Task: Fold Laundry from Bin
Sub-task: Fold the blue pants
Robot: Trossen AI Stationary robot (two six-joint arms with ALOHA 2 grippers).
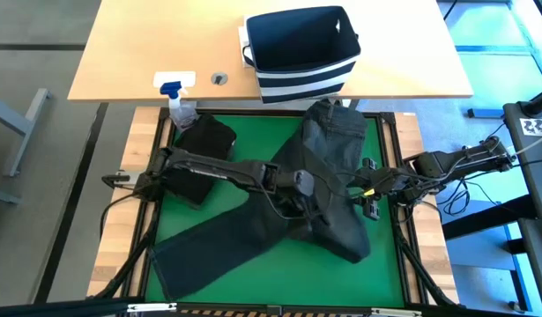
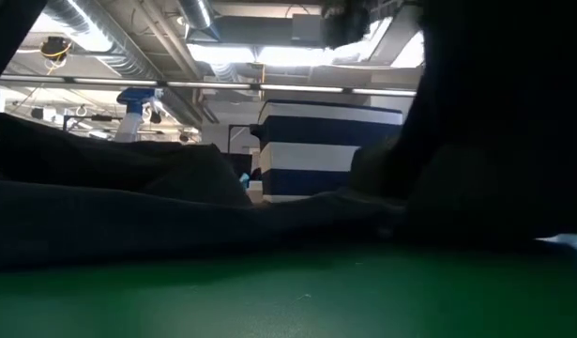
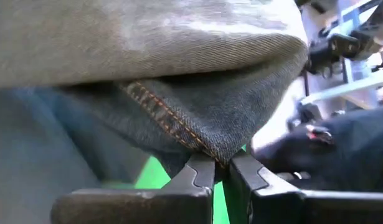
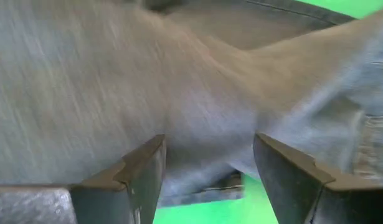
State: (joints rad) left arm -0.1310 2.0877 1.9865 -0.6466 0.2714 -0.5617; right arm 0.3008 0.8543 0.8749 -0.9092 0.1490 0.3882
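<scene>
A pair of dark grey jeans lies spread on the green mat, one leg reaching toward the near left corner. My left gripper is over the middle of the jeans and shut on them. Beside it, toward the table's right, my right gripper stands open above the jeans, which fill its view. The navy, white-striped bin stands on the wooden table beyond the mat. A folded black garment lies on the mat's left part. My left gripper pinches a stitched seam edge of the jeans, marked by orange thread, between its two fingertips. The fingers slant downward from the table's left. The cloth at the seam is raised off the green mat and bulges in a fold beyond the fingers; the rest lies on the mat.
A clear spray bottle with a blue nozzle stands at the mat's far left corner, close to the black garment. The wooden rim frames the mat. Bare green mat shows at the near right and between the jeans and the black garment.
</scene>
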